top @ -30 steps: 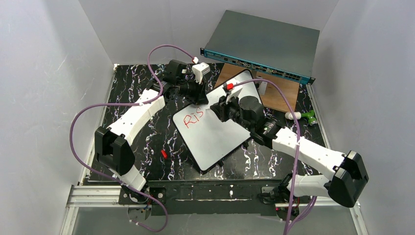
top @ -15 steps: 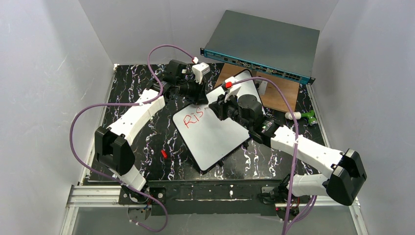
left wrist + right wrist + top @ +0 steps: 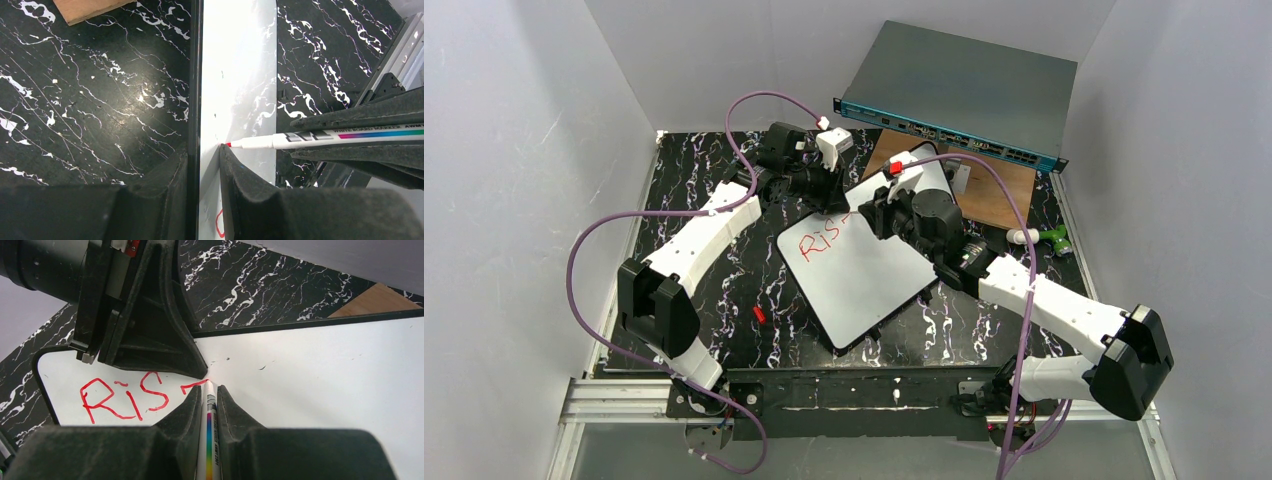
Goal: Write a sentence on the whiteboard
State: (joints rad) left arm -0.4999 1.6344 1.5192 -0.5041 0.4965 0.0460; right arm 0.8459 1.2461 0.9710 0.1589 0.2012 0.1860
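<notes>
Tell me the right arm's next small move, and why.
Probably curl the stroke round into an "e" with the white whiteboard marker pressed down: the red handwritten letters read "RiS" plus a short dash, the tip touches the glossy white whiteboard, and the left fingers pinch its edge.

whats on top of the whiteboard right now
The whiteboard carries red letters "RiS" and a short stroke beside them. The marker, in the right gripper, has its tip on the board. The left gripper pinches the board's edge, hiding what lies under its fingers.
</notes>
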